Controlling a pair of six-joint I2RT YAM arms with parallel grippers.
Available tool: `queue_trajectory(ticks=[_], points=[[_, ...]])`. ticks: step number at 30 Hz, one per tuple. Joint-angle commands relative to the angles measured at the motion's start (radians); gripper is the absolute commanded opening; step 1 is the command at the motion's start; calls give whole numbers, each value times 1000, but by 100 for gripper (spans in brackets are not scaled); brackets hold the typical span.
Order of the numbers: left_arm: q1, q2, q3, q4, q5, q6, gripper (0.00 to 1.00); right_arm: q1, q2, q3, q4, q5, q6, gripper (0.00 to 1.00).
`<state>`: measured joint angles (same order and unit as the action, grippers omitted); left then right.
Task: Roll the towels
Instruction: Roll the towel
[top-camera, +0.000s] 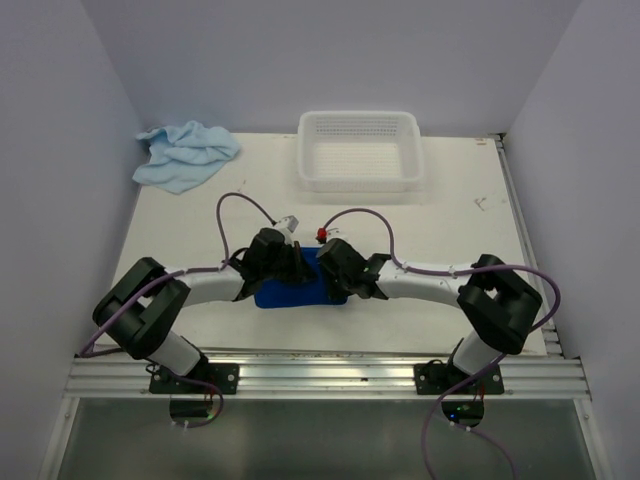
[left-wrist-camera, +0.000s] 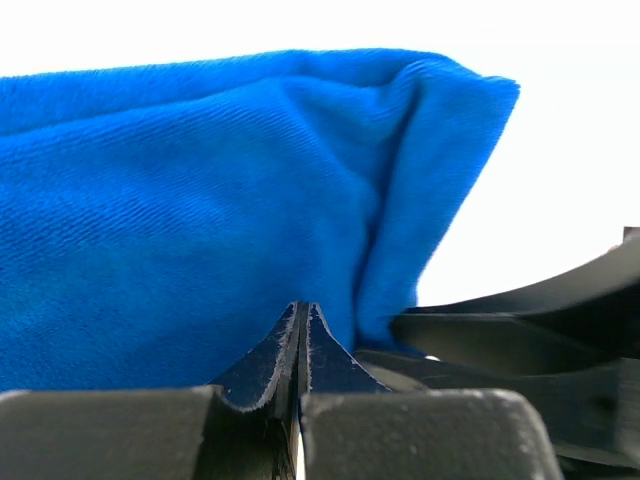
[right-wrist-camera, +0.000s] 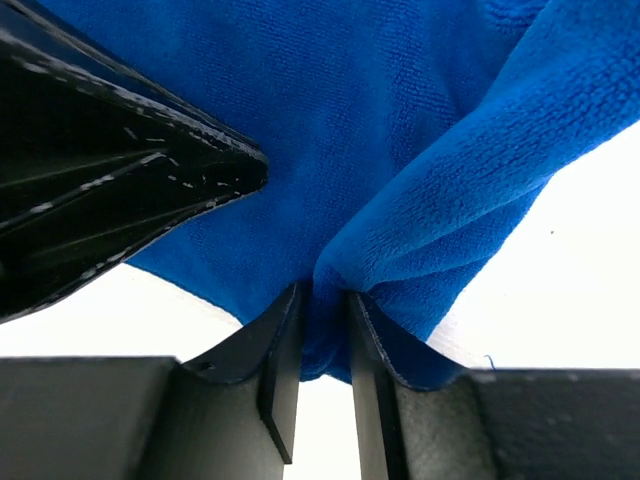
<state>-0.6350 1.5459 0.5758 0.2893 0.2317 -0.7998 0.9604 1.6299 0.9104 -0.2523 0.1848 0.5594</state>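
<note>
The dark royal blue towel (top-camera: 293, 294) lies bunched on the table between my two grippers, and it fills the left wrist view (left-wrist-camera: 200, 200) and the right wrist view (right-wrist-camera: 350, 100). My left gripper (top-camera: 296, 264) (left-wrist-camera: 302, 308) is shut, its tips just above the cloth, and no fabric shows between the pads. My right gripper (top-camera: 324, 266) (right-wrist-camera: 322, 295) has its jaws parted, with a fold of the towel sitting loosely in the gap. The pale sky blue towel (top-camera: 186, 153) lies crumpled at the far left corner, away from both arms.
A white perforated basket (top-camera: 360, 183) stands at the far middle of the table. Cables loop from both wrists over the tabletop. The left gripper's fingers (right-wrist-camera: 120, 170) crowd the right wrist view. Walls close in left, right and behind.
</note>
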Motion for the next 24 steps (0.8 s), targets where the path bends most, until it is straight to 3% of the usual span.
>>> queue_trajectory(ticks=[1, 5, 8, 12, 20, 24], points=[[12, -62, 19, 27, 8, 17, 0, 5, 1, -8, 22, -10, 4, 30], [52, -92, 41, 16, 58, 16, 0, 6, -2, -24, 47, -13, 0, 29], [113, -90, 68, 48, 153, 20, 0, 6, 1, -38, 70, -13, -1, 23], [162, -14, 160, 83, 265, 43, 1, 8, 8, -51, 90, -4, 2, 1], [163, 143, 271, 275, 426, -108, 6, 8, -2, -90, 142, -8, 8, 0], [159, 184, 263, 355, 452, -157, 27, 8, 11, -77, 124, 2, -6, 0]])
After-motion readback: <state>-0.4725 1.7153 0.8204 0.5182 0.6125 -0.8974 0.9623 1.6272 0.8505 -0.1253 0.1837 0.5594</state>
